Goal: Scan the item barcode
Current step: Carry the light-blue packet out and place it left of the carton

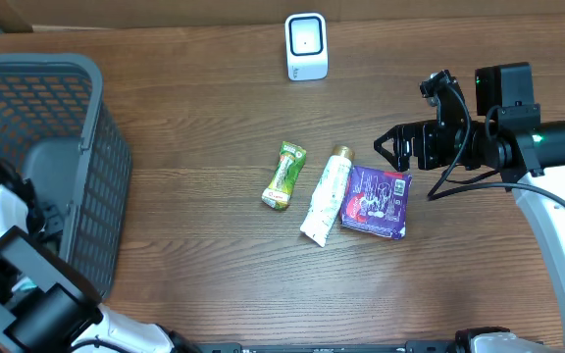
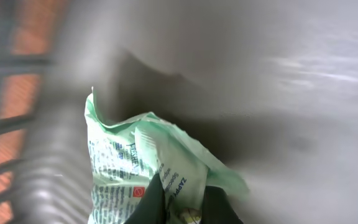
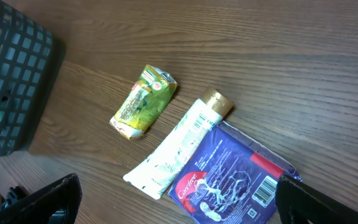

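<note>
The left fingers (image 2: 149,205) are pinching shut on a crumpled pale green packet (image 2: 145,155) with small print on it. In the left wrist view the packet is held apart from the grey mesh wall of the basket (image 1: 86,108), and the background is too blurred to tell whether it is resting on the basket floor or hanging clear of it. From overhead, the basket is standing at 9 o'clock on the wooden bench (image 1: 214,265), and the left arm (image 1: 3,221) is leaning over its 7 o'clock corner.

The right fingers (image 3: 48,202) are standing wide apart, holding nothing and hovering above the bench at about 3 o'clock, just beside the loose goods. Three items are lying flat in a row near the middle of the bench. A bright green sachet (image 1: 284,176) is lying apart on the 9 o'clock side. A white tube (image 1: 325,196) with a gold cap pointing toward 12 o'clock is lying in the middle. A purple pouch (image 1: 376,201) is touching the tube on its 3 o'clock side, with a barcode facing up near one corner.

The white scanner (image 1: 306,46) is standing at 12 o'clock near the far edge of the bench, well apart from both arms and from the packet.
</note>
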{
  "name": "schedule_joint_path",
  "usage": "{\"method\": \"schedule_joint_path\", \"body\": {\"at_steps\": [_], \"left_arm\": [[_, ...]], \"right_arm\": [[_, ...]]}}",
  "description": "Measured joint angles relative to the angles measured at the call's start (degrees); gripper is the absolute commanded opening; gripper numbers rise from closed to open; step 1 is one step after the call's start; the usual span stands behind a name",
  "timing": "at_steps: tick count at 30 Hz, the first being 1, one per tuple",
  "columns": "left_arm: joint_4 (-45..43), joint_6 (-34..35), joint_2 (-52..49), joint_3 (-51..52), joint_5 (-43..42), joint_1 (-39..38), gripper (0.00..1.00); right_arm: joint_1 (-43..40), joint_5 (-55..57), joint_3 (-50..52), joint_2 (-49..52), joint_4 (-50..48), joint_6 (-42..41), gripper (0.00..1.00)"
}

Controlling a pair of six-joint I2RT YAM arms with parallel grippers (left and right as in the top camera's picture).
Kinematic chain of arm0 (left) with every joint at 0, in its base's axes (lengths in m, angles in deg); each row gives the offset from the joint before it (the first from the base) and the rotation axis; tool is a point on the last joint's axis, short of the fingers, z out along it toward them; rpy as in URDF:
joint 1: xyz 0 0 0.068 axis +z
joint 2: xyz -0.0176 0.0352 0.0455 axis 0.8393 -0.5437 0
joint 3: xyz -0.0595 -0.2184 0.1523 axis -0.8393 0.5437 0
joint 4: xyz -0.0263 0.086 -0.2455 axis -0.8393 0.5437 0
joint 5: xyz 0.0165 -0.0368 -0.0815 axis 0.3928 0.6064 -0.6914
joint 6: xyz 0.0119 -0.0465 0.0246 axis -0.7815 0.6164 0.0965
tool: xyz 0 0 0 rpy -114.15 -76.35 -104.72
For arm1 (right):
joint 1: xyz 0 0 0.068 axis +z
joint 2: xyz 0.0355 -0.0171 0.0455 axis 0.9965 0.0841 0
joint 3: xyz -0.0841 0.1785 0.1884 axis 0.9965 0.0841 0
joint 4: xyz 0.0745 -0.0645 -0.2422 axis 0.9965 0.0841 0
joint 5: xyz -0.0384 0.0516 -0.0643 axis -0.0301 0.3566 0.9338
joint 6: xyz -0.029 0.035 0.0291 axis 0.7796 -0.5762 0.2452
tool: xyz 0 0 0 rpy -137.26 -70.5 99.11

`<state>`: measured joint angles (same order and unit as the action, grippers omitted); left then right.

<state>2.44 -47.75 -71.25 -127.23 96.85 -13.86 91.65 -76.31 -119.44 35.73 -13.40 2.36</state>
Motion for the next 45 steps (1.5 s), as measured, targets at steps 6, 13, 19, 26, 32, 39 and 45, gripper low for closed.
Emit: {"method": "schedule_joint_path", "body": {"at_steps": [6,13,19,26,32,39,45], "left_arm": [[13.2,1.8,-3.8,-11.8,-5.3,-4.2,0.04],[25.7,3.9,-4.3,-33.8,-11.6,-5.0,0.04],[34.6,5.1,-4.2,-50.1,-20.3,-5.0,0.04],[41.4,8.2,-4.0,-63.2,-31.4,-7.1,0.04],[44.1,9.6,-1.2,-69.4,-39.1,-12.6,0.04],[45.1,9.9,5.8,-71.1,-40.7,-23.6,0.04],[48.3,11.6,7.4,-68.9,-37.8,-34.9,0.04]], "right_arm": [[0.0,0.0,0.0,0.0,-0.2,0.0,1.00],[0.0,0.0,0.0,0.0,-0.2,0.0,1.00],[0.0,0.0,0.0,0.0,-0.2,0.0,1.00],[0.0,0.0,0.0,0.0,-0.1,0.0,1.00],[0.0,0.0,0.0,0.0,0.0,0.0,1.00],[0.0,0.0,0.0,0.0,0.0,0.0,1.00],[0.0,0.0,0.0,0.0,0.2,0.0,1.00]]}}
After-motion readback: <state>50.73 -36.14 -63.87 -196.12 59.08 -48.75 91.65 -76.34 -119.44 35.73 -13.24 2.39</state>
